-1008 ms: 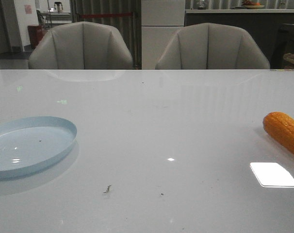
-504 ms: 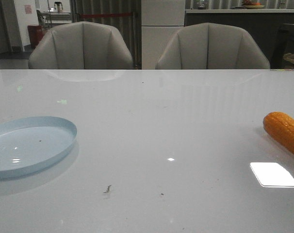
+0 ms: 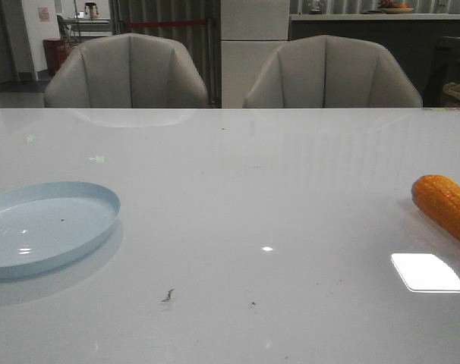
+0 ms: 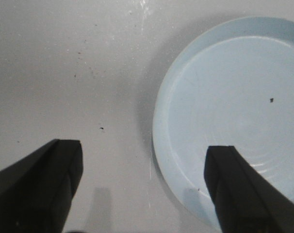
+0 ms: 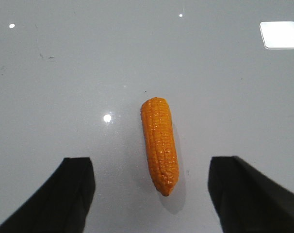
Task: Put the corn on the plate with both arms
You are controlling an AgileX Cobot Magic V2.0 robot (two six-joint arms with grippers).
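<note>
The orange corn [image 3: 446, 206] lies on the white table at the far right edge of the front view, partly cut off. In the right wrist view the corn [image 5: 159, 144] lies flat with its tapered tip toward my right gripper [image 5: 150, 170], which is open above the table with the cob's tip between its fingers' line. The pale blue plate [image 3: 40, 227] sits at the left and holds nothing. My left gripper [image 4: 144, 160] is open above the plate's rim [image 4: 159, 145], one finger over the plate, one over bare table. Neither arm shows in the front view.
Two grey chairs [image 3: 127, 72] stand behind the table's far edge. Small dark specks [image 3: 168, 295] lie on the glossy tabletop [image 3: 253, 189], and a bright light reflection [image 3: 427, 273] shows at the right front.
</note>
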